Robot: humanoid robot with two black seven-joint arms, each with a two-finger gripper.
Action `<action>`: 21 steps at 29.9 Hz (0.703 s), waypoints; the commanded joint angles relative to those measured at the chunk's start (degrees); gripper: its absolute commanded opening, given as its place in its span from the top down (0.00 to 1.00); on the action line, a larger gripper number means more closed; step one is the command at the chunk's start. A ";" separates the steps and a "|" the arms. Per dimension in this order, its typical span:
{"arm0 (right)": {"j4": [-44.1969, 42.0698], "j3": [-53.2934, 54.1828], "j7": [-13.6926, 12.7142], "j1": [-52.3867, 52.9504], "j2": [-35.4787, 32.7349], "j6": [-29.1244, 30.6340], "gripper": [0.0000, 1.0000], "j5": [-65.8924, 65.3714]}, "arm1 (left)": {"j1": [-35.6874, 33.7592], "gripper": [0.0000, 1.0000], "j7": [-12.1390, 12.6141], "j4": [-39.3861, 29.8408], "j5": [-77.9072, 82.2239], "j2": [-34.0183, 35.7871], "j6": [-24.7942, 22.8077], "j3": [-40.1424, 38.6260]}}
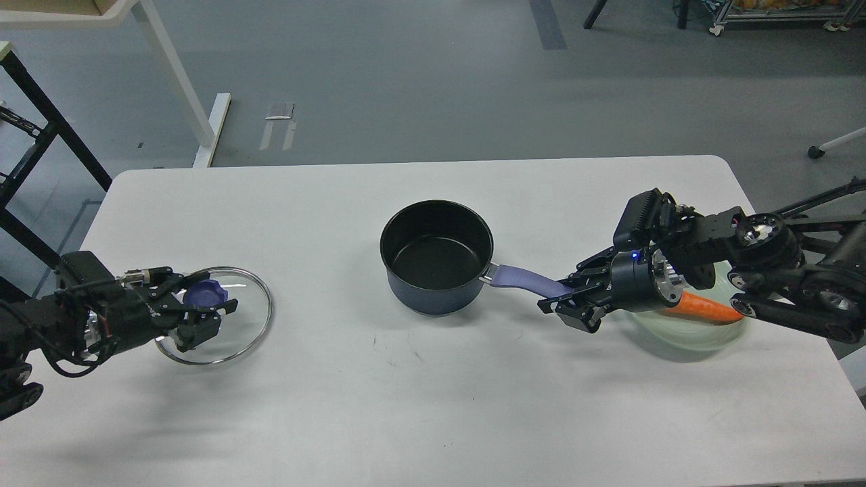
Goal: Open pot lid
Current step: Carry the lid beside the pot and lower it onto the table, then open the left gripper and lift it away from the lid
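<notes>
The dark blue pot stands uncovered at the table's middle, its purple handle pointing right. My right gripper is shut on the end of that handle. The round glass lid with a purple knob is at the left of the table, low over the top or resting on it. My left gripper is shut on the knob.
A pale green plate holding an orange carrot lies on the white table at the right, partly under my right arm. A white table leg and a black frame stand on the floor beyond the left end.
</notes>
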 commanded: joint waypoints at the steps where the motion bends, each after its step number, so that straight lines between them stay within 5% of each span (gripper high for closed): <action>1: 0.00 0.01 0.00 0.01 -0.06 -0.01 0.64 0.00 | 0.10 0.17 0.00 0.02 -0.02 0.00 -0.10 0.04; 5: 0.00 0.09 0.00 0.01 -0.23 -0.01 0.64 0.00 | 0.45 0.02 0.00 -0.16 -0.28 0.44 -0.27 -0.31; 11: 0.00 0.01 0.00 0.01 -0.32 -0.01 0.63 0.00 | -0.60 0.01 0.00 -4.71 -13.34 2.72 -2.46 -3.64; 21: 0.00 0.01 0.00 0.01 -0.23 -0.01 0.63 0.00 | -1.39 0.01 0.00 -9.74 -73.44 1.85 -22.58 -14.99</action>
